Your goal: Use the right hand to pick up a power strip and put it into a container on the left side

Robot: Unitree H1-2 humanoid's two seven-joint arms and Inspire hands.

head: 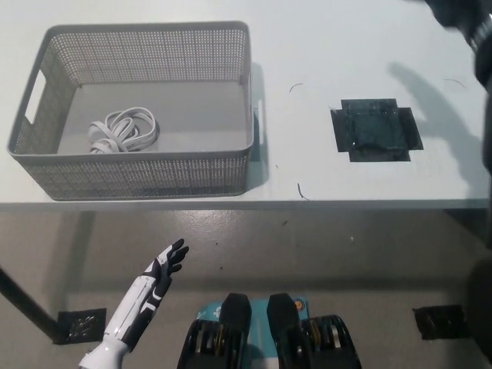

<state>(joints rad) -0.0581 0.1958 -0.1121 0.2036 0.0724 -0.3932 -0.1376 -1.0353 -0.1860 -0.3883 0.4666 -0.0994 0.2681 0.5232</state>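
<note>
The power strip [121, 131] (a coiled white cord is what shows) is seen lying on the floor of the grey mesh container [138, 171] at the table's [307, 46] left. The left hand [165, 265] is held low, fingers spread, empty. Only the right arm [480, 46] shows at the right edge, blurred; its hand's state cannot be told.

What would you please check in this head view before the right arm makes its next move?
1. Basket standing on the white table, left side: ok.
2. White coiled cord lying inside the basket: ok.
3. Power strip body itself visible: cannot tell, only the cord shows.
4. Right hand in view: not ok, only the black right arm shows at the right edge.
5. Left hand resting below the table edge, fingers apart, holding nothing: ok.
6. Black tape patch on the table, nothing on it: ok.
</note>
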